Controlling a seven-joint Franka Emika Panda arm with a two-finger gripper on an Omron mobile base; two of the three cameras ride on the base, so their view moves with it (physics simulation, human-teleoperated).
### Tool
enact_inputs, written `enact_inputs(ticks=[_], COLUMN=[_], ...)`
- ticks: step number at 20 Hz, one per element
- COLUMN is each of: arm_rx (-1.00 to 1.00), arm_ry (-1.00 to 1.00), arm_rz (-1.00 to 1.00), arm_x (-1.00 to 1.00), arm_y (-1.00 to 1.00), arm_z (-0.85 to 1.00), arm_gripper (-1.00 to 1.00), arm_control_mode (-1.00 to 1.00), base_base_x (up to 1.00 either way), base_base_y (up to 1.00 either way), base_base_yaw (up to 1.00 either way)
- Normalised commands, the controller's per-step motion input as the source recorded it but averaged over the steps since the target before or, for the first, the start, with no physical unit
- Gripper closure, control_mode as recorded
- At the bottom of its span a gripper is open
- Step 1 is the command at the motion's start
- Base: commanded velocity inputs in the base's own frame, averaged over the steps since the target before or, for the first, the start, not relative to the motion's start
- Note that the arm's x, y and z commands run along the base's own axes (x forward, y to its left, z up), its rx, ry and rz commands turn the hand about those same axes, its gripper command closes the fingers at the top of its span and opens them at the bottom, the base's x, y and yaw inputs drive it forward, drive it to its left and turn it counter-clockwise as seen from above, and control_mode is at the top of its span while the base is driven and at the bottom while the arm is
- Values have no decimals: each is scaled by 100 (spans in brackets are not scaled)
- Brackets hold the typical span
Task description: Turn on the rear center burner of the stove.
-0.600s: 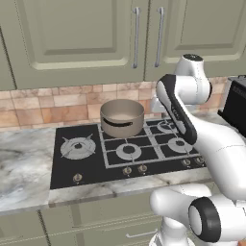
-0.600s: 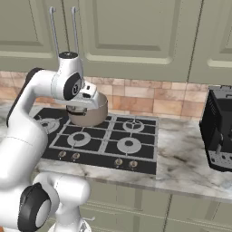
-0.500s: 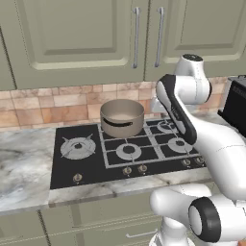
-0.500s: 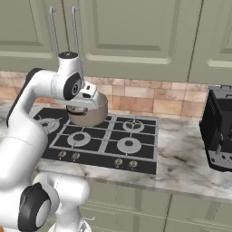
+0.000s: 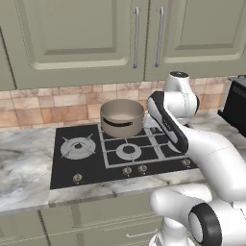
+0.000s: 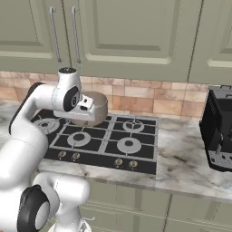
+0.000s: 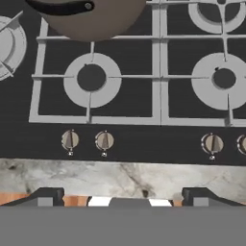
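two dark fingertips of our pincer (image 7: pixel 123 194) rise at the bottom of the hand view, set wide apart with nothing between them. directly ahead of the pincer lies a strip of marbled counter (image 7: pixel 120 174), and just beyond it the front edge of the stove (image 7: pixel 144 144) with its row of knobs. we see a pair of knobs (image 7: pixel 87 141) ahead and a little to the left of the pincer, and another knob (image 7: pixel 212 143) ahead to the right, with one more cut off at the edge. past the left pair sits a pale ring burner (image 7: pixel 91 78); past the right knob sits a second ring burner (image 7: pixel 224 79). farther ahead to the left stands the pot (image 7: pixel 91 17), covering the rear center burner beneath it, so we cannot see that ring itself. from the left base view the pot (image 5: pixel 122 117) stands at the back middle of the stove (image 5: pixel 72 168), beside our arm.
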Motion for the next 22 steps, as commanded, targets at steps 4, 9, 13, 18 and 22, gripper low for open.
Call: enact_inputs(ticks=[4, 9, 13, 18, 22], arm_rx=[0, 0, 0, 0, 0], arm_ry=[6, 0, 0, 5, 11], arm_rz=[0, 0, 0, 0, 0], arm_x=[0, 0, 0, 0, 0], arm_y=[24, 2, 6, 17, 15], arm_z=[-53, -35, -43, -50, -54], arm_gripper=[-100, -100, -100, -100, -100], arm_control_mode=[-100, -100, -100, -100, -100], base_base_x=[0, 0, 0, 0, 0], base_base_y=[0, 0, 0, 0, 0], base_base_yaw=[0, 0, 0, 0, 0])
